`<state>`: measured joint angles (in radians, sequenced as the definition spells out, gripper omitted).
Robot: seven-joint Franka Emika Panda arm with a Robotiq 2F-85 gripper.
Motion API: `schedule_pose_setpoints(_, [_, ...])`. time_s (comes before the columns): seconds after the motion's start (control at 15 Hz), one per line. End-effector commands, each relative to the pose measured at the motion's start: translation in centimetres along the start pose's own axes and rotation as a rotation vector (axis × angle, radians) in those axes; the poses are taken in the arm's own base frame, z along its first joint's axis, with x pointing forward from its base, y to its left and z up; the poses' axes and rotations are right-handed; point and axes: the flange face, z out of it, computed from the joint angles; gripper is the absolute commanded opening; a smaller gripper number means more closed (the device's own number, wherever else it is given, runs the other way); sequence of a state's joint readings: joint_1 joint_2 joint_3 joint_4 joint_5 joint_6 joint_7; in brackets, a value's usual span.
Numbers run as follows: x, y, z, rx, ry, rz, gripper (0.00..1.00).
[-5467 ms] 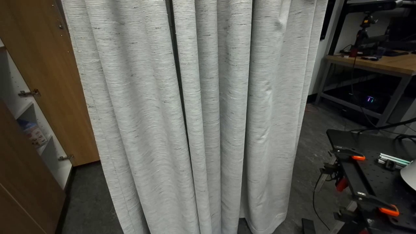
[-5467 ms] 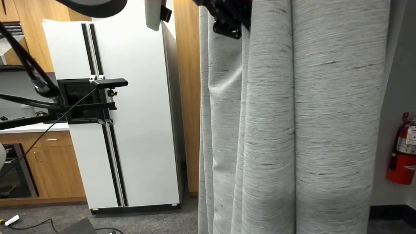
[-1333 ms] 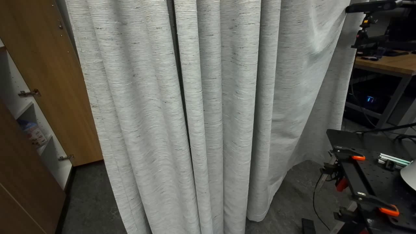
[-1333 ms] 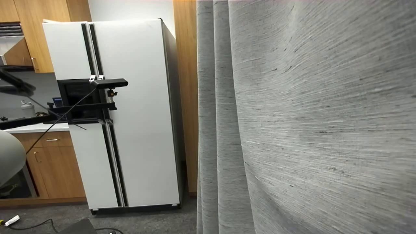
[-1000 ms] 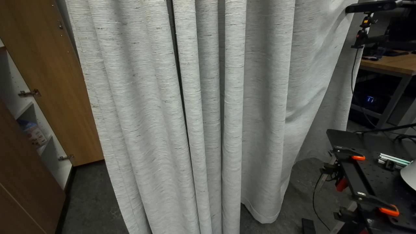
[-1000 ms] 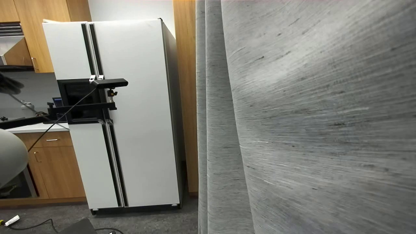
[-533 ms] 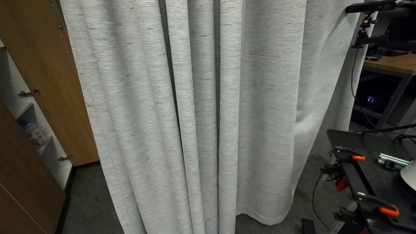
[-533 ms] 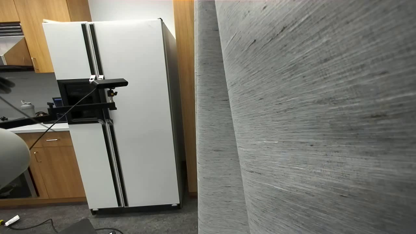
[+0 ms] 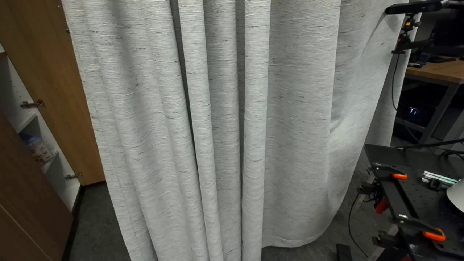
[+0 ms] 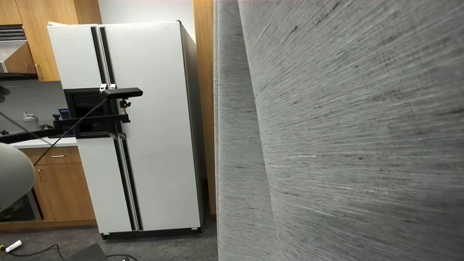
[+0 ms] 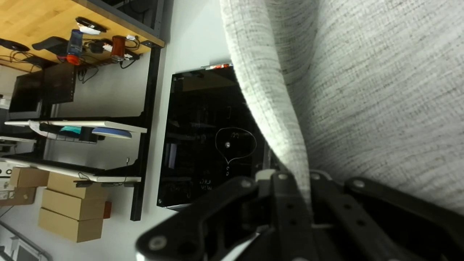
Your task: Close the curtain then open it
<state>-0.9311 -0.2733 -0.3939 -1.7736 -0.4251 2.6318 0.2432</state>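
Note:
The light grey curtain (image 9: 232, 127) hangs in deep vertical folds across most of an exterior view, its right part drawn out toward the black workbench. It also fills the right half of an exterior view (image 10: 348, 137), very close to that camera, stretched in slanting creases. In the wrist view, the curtain's edge (image 11: 268, 87) runs down between my two black fingers, with the broad fabric to the right. My gripper (image 11: 300, 177) is shut on that edge, fingers close together with the cloth pinched between. The gripper is not seen in either exterior view.
A black workbench (image 9: 406, 181) with orange-handled clamps stands right of the curtain, beside a camera on a mount (image 9: 409, 25). A wooden cabinet door (image 9: 54, 90) stands left. A white fridge (image 10: 152, 127) and a camera arm (image 10: 90, 119) are left of the curtain.
Over several seconds the curtain's right part has spread right toward the workbench, and the gripper has left the exterior view's top. In the last second the left folds shifted slightly left.

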Motion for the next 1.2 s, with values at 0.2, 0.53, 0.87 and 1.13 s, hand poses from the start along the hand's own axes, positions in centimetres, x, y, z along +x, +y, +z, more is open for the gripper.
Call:
schedule_pose_setpoints(0.2, [2.5,-0.6,0.6,-0.043,0.071,0.012,0.00])
schedule_pose_setpoints(0.53, [3.0,-1.7,1.4,-0.057,0.072,0.010,0.00])
schedule_pose_setpoints(0.87, [4.2,-1.7,1.5,-0.076,0.088,0.021,0.00])
schedule_pose_setpoints(1.13, [5.7,-0.8,0.8,-0.088,0.116,0.047,0.00])
